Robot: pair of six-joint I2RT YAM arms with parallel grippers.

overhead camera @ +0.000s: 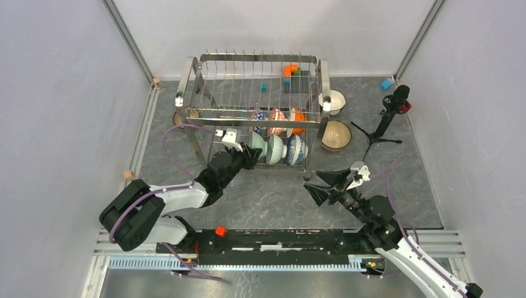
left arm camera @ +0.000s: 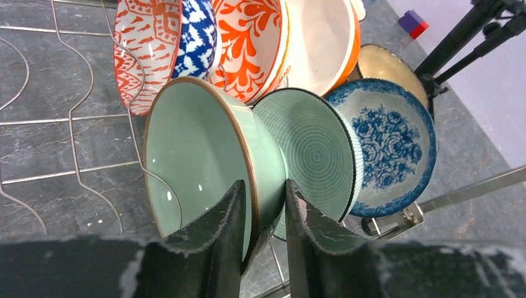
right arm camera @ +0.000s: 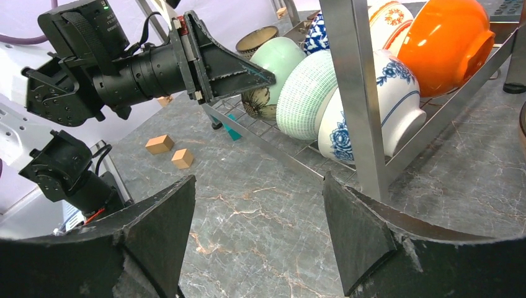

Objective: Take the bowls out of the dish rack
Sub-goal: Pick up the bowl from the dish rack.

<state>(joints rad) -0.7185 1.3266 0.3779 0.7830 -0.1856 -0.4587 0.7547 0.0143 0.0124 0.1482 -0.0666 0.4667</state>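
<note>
orange bowl partly out of view

We're hunting for writing and nothing readable turns up: the pale green bowl has a dark flower pattern, the other bowls show only painted patterns, and the black camera box offers no legible print.

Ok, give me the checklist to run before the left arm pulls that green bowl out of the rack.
1. Left gripper straddling the rim of the green bowl, one finger inside, one outside: ok.
2. Grip tight on the rim: cannot tell.
3. Striped bowl apart from the green one: not ok, it looks pressed against it.
4. Rack wires out of the lift path: cannot tell.
5. Right gripper out of the way: ok, open over the table.
</note>
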